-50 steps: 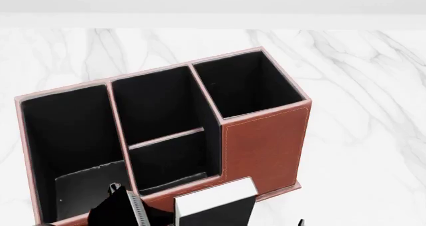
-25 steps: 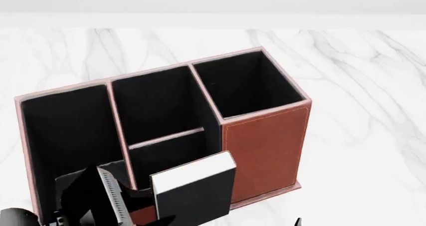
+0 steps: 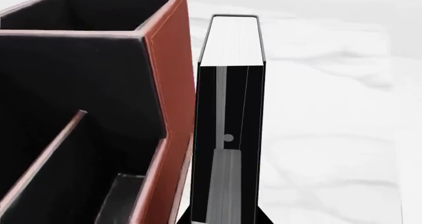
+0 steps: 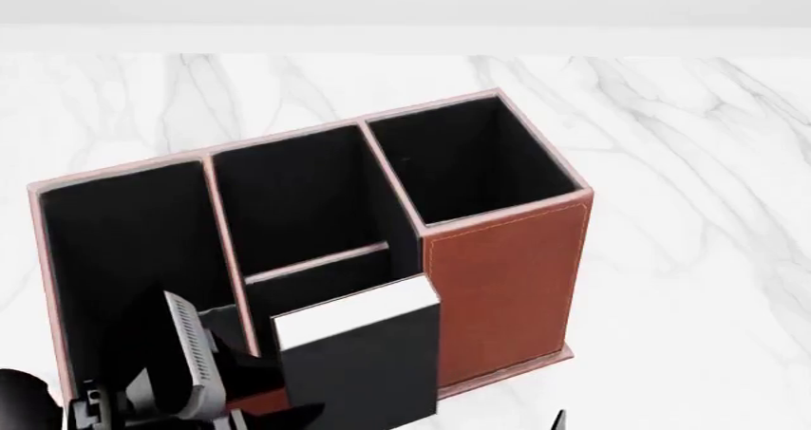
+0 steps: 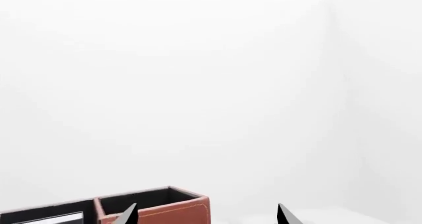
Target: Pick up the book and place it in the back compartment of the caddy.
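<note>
The book (image 4: 365, 368), black with a white page edge on top, hangs upright in front of the caddy's (image 4: 507, 269) low near wall. My left gripper (image 3: 226, 217) is shut on the book's lower end. In the left wrist view the book (image 3: 231, 110) stands right beside the caddy's brown outer wall (image 3: 170, 85). The back compartment (image 4: 317, 280), the small pocket behind the low thin divider, is not covered by the book's top edge in the head view. My right gripper (image 5: 205, 217) is open and holds nothing, off to the right of the caddy (image 5: 161, 210).
The caddy stands on a white marble tabletop (image 4: 685, 164). A tall square pocket (image 4: 462, 159) is at the caddy's right end and a long pocket (image 4: 127, 259) at its left. My left arm (image 4: 190, 364) overlaps the long pocket's near end.
The left gripper has lifted the book up and leftward, from below the caddy's front wall to level with the low middle pocket. The right gripper has moved slightly forward and to the left.
</note>
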Motion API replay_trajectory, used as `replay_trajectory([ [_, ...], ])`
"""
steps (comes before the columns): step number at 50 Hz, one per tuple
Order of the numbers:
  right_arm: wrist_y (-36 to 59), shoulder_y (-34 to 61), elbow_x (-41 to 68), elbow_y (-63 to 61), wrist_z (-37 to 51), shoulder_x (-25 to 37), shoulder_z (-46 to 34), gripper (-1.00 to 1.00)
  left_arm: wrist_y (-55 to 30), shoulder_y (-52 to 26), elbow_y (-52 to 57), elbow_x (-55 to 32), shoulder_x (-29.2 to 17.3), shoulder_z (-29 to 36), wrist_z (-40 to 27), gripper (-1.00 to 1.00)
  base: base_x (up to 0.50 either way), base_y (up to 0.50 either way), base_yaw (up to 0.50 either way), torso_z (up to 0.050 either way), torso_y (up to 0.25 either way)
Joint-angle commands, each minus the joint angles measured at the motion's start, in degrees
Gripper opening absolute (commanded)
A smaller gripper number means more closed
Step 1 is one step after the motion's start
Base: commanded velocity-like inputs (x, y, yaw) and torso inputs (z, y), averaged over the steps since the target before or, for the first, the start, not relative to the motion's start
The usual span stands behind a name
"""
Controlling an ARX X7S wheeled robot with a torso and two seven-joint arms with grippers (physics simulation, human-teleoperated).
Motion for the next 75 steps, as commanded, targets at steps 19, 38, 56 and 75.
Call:
replay_trajectory([
  [19, 3.1, 0.3, -1.5, -0.8, 1.6, -0.3, 0.2, 1.00, -1.9, -1.2, 1.9, -3.4, -0.2, -2.2, 1.9, -1.00, 0.00, 0.00, 0.00, 0.001, 0.001],
  [38, 3.7, 0.3, -4.0, -0.7, 2.8, -0.4, 0.5, 1.00, -4.6, -3.5, 1.0, -3.3, -0.4, -0.8, 9.6, -1.00, 0.00, 0.00, 0.00, 0.000, 0.001],
  [56, 3.6, 0.8, -4.0, 0.1, 2.8, -0.5, -0.1, 1.00, -7.5, -5.8, -4.1, -2.4, 1.8, -0.7, 8.0, -1.00, 0.00, 0.00, 0.00, 0.000, 0.001],
  [75, 3.9, 1.0, -3.9, 0.2, 3.1, -0.3, -0.3, 1.00, -5.7, -6.6, -7.3, -2.2, 1.8, -2.5, 8.4, -1.00, 0.00, 0.00, 0.00, 0.001, 0.001],
])
